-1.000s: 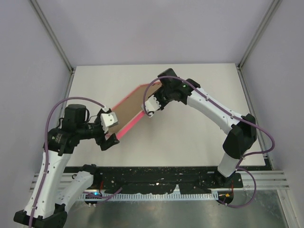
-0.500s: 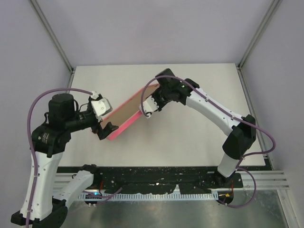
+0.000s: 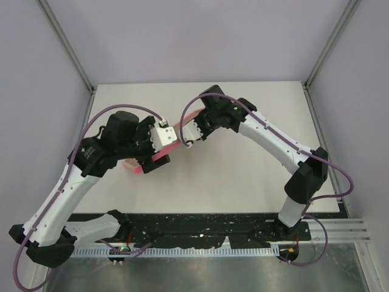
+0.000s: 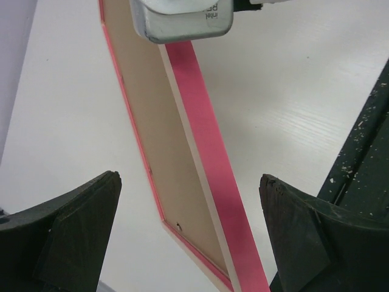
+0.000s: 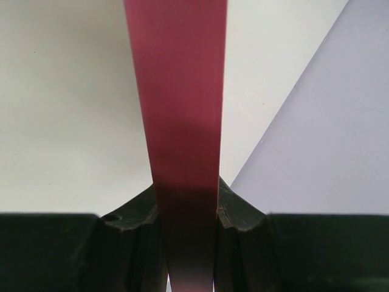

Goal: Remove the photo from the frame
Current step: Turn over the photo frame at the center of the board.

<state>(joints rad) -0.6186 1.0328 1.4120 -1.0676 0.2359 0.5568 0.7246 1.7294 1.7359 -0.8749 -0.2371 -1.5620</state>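
My right gripper is shut on the upper end of the pink frame and holds it tilted on edge above the table. In the right wrist view the frame's pink edge is pinched between the gripper fingers. My left gripper is open, with the frame's lower part between its spread fingers, not touching them. The frame's back faces the left wrist camera, showing the brown backing board. The photo is hidden. In the top view the left wrist covers most of the frame.
The white table is walled by pale panels at the back and both sides. The black base rail runs along the near edge. The right wrist's grey camera housing shows at the top of the left wrist view.
My left arm has swung from the left side of the frame's lower end to the right, over the frame. The right gripper has kept its hold and barely moved.
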